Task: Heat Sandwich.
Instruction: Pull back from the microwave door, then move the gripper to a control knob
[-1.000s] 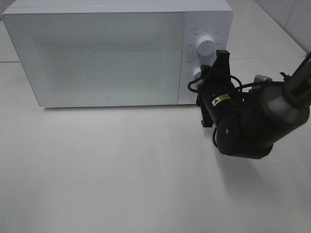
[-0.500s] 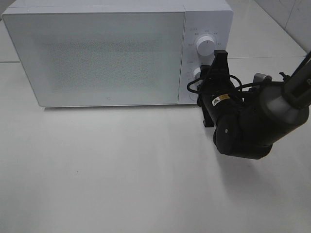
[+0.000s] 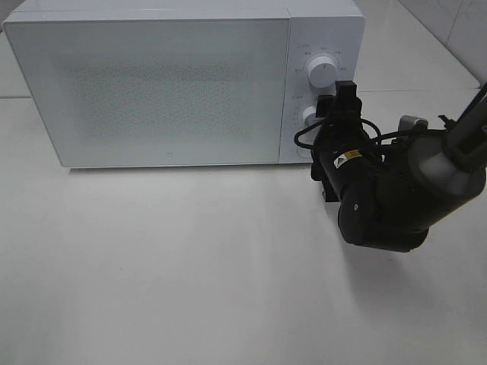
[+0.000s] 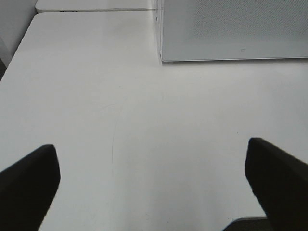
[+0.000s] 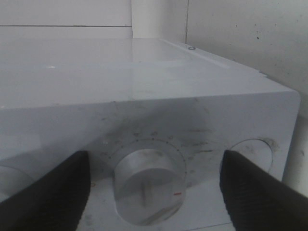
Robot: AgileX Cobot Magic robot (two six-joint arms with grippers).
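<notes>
- White microwave (image 3: pixel 167 84): one, standing on the pale table (image 3: pixel 190 266) at the far side of the high view.
- Its door (image 3: pixel 152 87) is one wide panel with a speckled grey field. It is shut flat against the body, and nothing behind it can be made out.
- Sandwich: it shows in none of the three views, so I cannot tell where it is. The microwave is the only container in sight, and its contents are hidden.
- Knobs: two white ones on the control strip to the right of the door, the upper knob (image 3: pixel 323 71) above the lower knob (image 3: pixel 310 115).
- Arms: one dark arm (image 3: pixel 396 194) is in the high view, reaching in from the right. Its front end is up against the control strip and covers part of the lower knob.
- Right gripper (image 5: pixel 153 163): spread. One black ribbed finger (image 5: pixel 45 192) lies to each side of a single knob (image 5: pixel 149 190). There is bare panel between the knob and each pad, and neither pad touches it.
- Left gripper (image 4: pixel 153 180): spread wide with nothing between its two black fingers (image 4: pixel 29 185), hanging over the bare table. The microwave's near lower corner (image 4: pixel 161 53) lies ahead of it.
</notes>
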